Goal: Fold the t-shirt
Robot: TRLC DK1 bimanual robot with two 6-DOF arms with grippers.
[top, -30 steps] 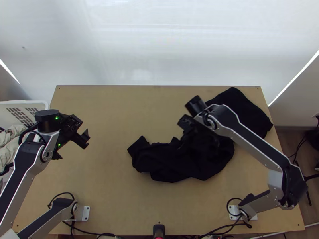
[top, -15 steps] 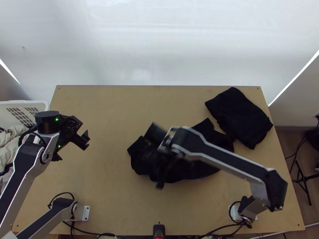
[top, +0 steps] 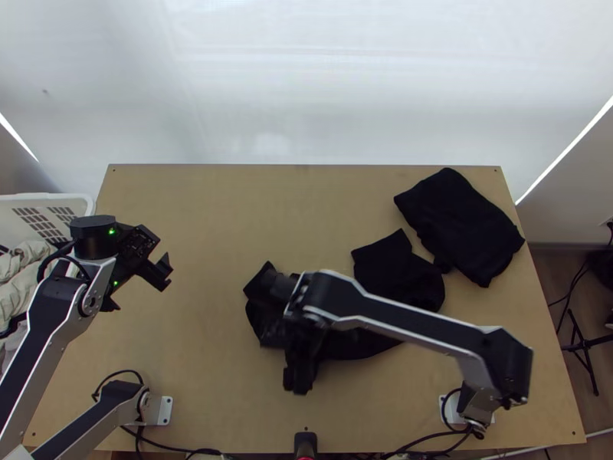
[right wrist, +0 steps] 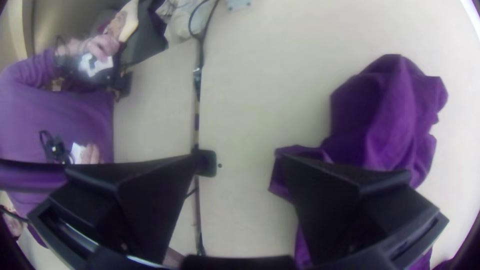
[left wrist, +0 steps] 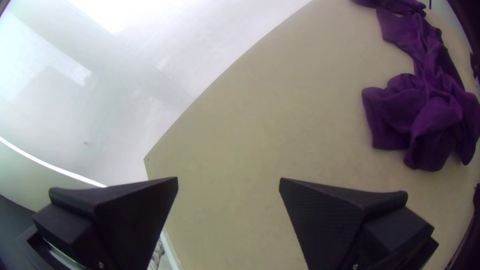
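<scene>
In the top view, the black t-shirt (top: 395,272) lies bunched around the middle of the table, a flap spread toward the back right. My right gripper (top: 299,372) is over its left part and near edge, partly hiding it. Both right fingers stand wide apart in the right wrist view, where the gripper (right wrist: 239,157) has nothing between its tips and the crumpled shirt (right wrist: 382,120) is beside and beneath one finger. Well left of the cloth, my left gripper (top: 139,287) is open; the left wrist view shows this gripper (left wrist: 229,178) over bare table, the shirt (left wrist: 425,115) farther off.
A folded black cloth (top: 460,226) rests at the table's back right, close to the shirt. Beyond the left edge is a white basket (top: 57,201) with light cloth. A small black device (top: 305,443) sits at the near edge. A person's hands are past that edge in the right wrist view.
My right gripper has swung left and toward the near edge, across the shirt, uncovering the shirt's right part and the folded cloth. The left arm has hardly moved.
</scene>
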